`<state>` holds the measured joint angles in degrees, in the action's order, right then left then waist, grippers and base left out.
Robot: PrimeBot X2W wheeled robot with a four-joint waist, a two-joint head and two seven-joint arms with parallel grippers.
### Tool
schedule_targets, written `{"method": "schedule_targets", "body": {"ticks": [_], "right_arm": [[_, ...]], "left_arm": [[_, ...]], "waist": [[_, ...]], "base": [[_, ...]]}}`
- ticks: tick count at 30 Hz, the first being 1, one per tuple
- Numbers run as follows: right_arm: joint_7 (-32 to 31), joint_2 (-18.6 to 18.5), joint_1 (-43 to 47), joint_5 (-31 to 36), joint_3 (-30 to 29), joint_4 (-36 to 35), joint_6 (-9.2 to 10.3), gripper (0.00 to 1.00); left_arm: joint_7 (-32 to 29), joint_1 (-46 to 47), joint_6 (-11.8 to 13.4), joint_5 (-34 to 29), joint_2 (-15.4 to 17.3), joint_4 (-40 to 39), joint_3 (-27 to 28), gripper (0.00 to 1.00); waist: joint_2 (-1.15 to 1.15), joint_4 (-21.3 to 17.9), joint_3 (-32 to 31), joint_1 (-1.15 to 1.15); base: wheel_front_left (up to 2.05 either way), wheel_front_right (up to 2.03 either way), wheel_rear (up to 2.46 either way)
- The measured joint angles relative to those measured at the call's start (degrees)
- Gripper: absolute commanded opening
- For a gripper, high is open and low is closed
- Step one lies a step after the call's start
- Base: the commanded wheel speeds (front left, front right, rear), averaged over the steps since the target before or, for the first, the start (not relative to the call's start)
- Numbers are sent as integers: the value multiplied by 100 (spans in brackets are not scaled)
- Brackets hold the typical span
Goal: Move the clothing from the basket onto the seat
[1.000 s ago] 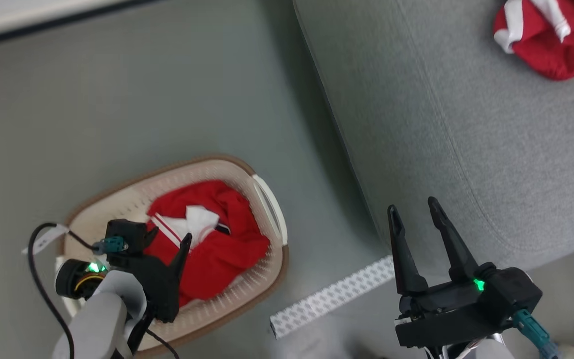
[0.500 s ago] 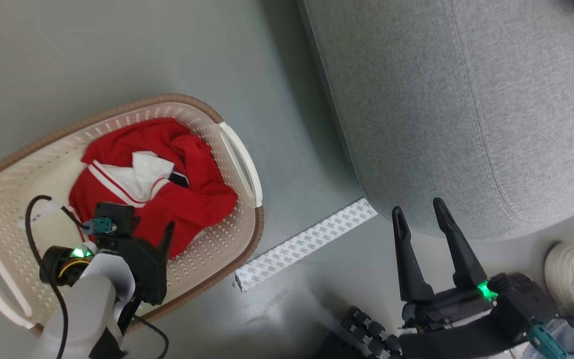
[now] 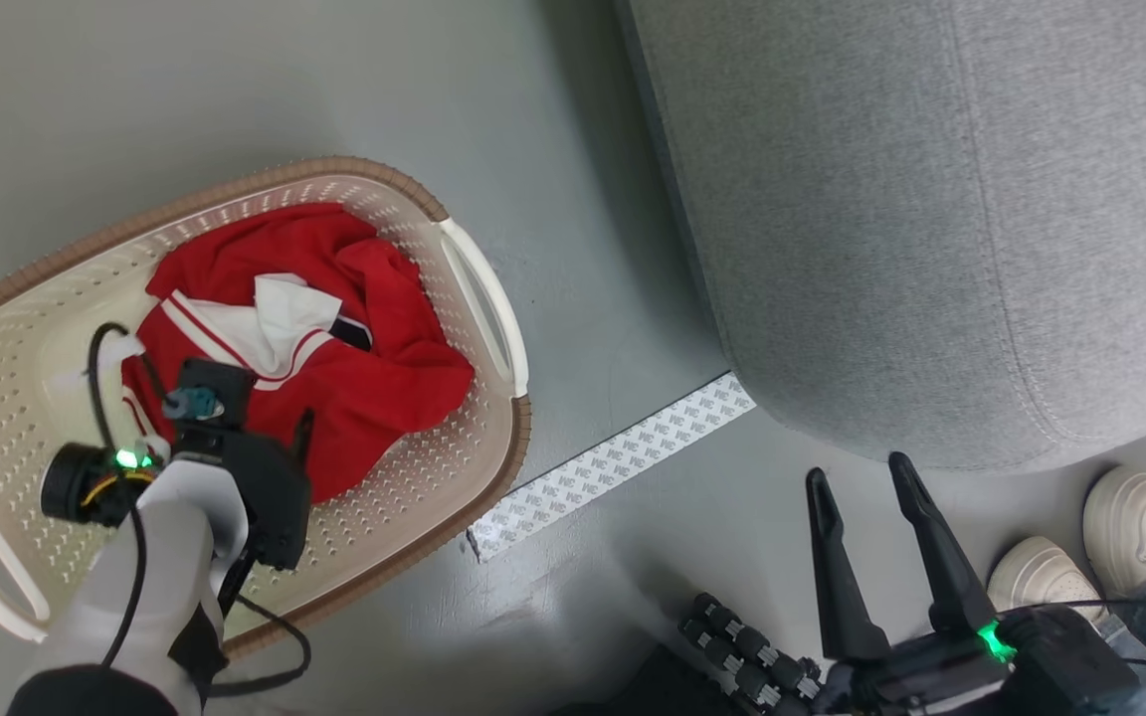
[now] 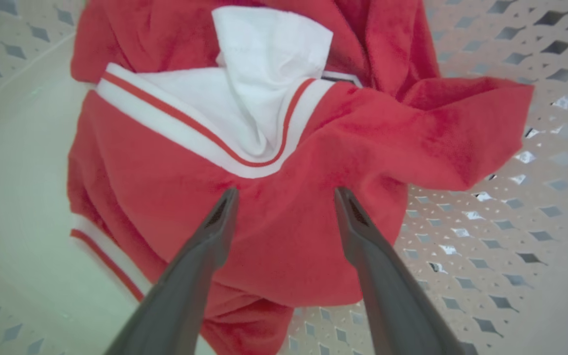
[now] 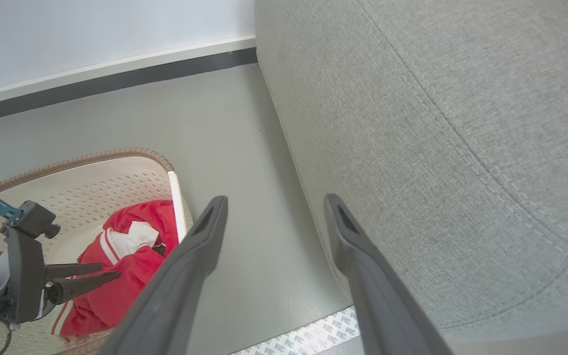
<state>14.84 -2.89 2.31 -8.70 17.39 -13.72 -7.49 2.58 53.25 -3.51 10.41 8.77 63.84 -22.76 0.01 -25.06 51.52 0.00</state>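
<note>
Head view: the seat point(image 3: 931, 219) takes up the 12 to 3 o'clock part of the frame. It is grey woven fabric, and its rounded front corner ends near 4 o'clock. The grey floor point(image 3: 235, 89) covers the rest.

The basket point(image 3: 478, 288) sits on the floor at 9 o'clock, well apart from the seat. It is cream and perforated with a brown rim, and one handle faces 3 o'clock. The clothing point(image 3: 384, 368) lies inside it as one bunched red garment with a white trim band, a thin red stripe and a white patch folded up on top. The heap sits toward the basket's 3 o'clock half, and bare basket bottom shows at 8 o'clock.

The left arm's pale forearm point(image 3: 170, 557) comes in from 7 o'clock and reaches down into the basket with the wrist over the heap. The left gripper point(image 4: 286, 190) is spread wide with nothing pinched. In the left wrist view the tips sit on the red cloth just below the white band; firm contact is hard to confirm.

The right gripper point(image 3: 858, 469) is at 5 o'clock over the floor, just off the seat's front edge. Its fingers point to 12, parted and empty, touching nothing.

A white patterned tape strip point(image 3: 613, 462) lies on the floor between basket and seat, running from 8 to 2 o'clock. A person's pale shoes point(image 3: 1130, 512) stand at 4 o'clock beside the seat corner.
</note>
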Motion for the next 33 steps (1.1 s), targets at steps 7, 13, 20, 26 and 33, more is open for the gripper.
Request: {"method": "schedule_targets", "body": {"ticks": [7,13,20,26,33], "right_arm": [[4,1,323,-2,-9,-136,0,100],[4,1,535,-5,-22,-240,0,100],[4,1,541,19,32,-242,0,100],[4,9,-250,57,387,176,-2,100],[5,9,-772,81,423,666,-2,100]], "left_arm": [[53,339,87,-437,-11,425,-535,100],[153,436,274,-637,-123,709,-809,0],[352,437,266,-594,-167,815,-853,0],[926,426,225,-275,-148,842,-680,0],[1209,-19,261,129,-486,565,-476,0]], "waist": [[0,98,139,0],[0,160,181,0],[0,199,189,0],[0,121,-66,0],[-1,136,-585,0]], "base": [[0,0,0],[0,0,0],[0,0,0],[0,0,0],[0,0,0]]}}
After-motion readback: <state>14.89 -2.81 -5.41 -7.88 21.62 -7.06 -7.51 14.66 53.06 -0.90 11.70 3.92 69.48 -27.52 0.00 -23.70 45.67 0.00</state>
